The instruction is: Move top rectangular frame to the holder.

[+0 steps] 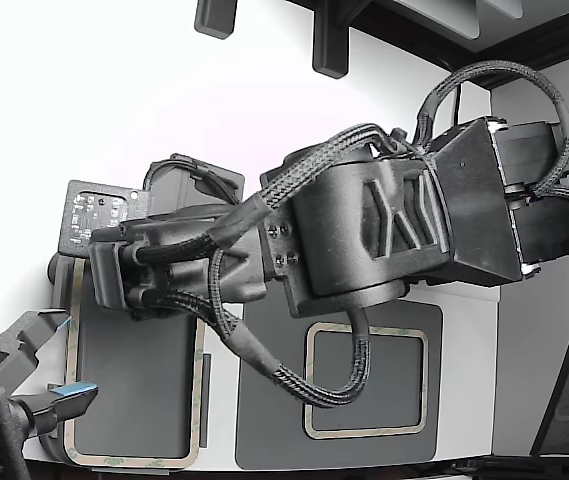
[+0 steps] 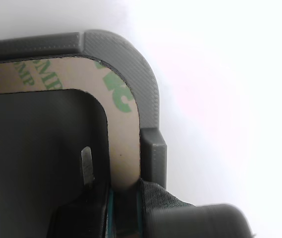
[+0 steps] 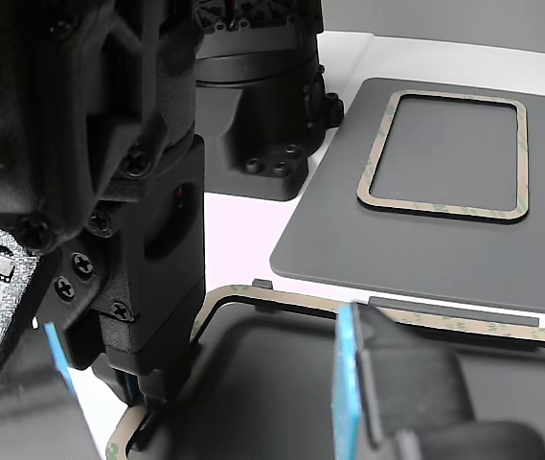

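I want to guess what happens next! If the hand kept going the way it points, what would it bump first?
Probably the beige frame lying in the holder. The hand points down at its edge, already very close or touching; depth is unclear.

gripper (image 2: 123, 210) blurred, holder (image 2: 131, 54) cropped
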Robot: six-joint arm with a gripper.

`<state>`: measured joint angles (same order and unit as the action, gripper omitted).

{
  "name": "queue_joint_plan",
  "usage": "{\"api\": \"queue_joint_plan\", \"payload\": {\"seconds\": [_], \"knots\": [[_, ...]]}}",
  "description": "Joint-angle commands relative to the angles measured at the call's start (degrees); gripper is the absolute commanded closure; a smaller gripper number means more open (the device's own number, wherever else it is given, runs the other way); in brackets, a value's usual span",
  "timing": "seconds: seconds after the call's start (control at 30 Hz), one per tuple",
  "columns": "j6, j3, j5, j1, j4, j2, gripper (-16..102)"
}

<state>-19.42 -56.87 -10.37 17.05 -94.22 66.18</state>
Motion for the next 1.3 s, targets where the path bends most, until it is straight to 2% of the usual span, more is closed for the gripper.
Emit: {"api": "queue_joint_plan", "payload": {"seconds": [0.0,1.27], "knots": [[0.1,1.0,-0.3,-0.4,-0.4,1.8,97],[-0.5,-0.3,-0.8,-0.5,0.8,2.3,97]]}}
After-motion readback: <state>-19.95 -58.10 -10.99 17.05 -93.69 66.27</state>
